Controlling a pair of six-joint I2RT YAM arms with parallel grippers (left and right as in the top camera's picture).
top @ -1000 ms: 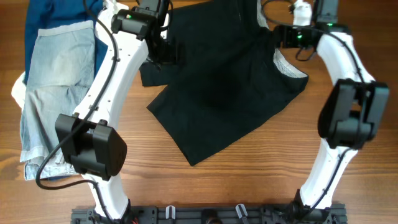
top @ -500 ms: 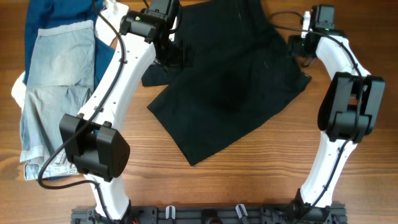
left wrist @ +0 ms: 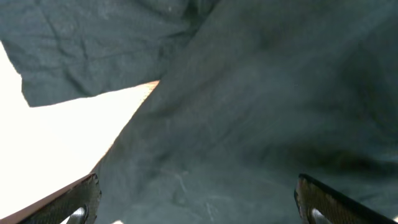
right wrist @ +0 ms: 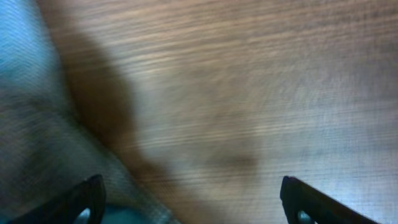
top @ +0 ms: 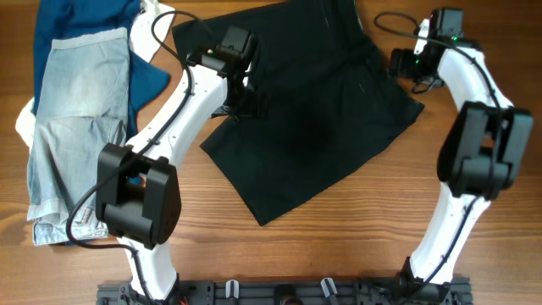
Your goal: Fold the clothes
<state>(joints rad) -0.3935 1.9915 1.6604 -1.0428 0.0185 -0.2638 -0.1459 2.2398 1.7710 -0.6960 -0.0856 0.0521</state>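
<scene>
The black shorts (top: 313, 119) lie spread flat across the middle of the table, one corner reaching toward the front. My left gripper (top: 248, 100) hovers over their left part. In the left wrist view it (left wrist: 199, 205) is open, with dark fabric (left wrist: 249, 112) beneath the wide-apart fingertips (left wrist: 78, 199) and nothing gripped. My right gripper (top: 401, 64) sits just off the shorts' right edge at the back. In the right wrist view it (right wrist: 193, 205) is open over bare wood, and only the cloth's edge (right wrist: 37, 143) shows at the left.
Pale blue denim shorts (top: 72, 127) lie at the far left on a dark blue garment (top: 76, 25). A white object (top: 24, 123) pokes out beside them. The arms' base rail (top: 279, 292) runs along the front edge.
The right gripper has moved right, off the shorts, and the turned-up pale lining there now lies flat. The left gripper has shifted right and frontward, and the shorts' back-left corner is now spread out.
</scene>
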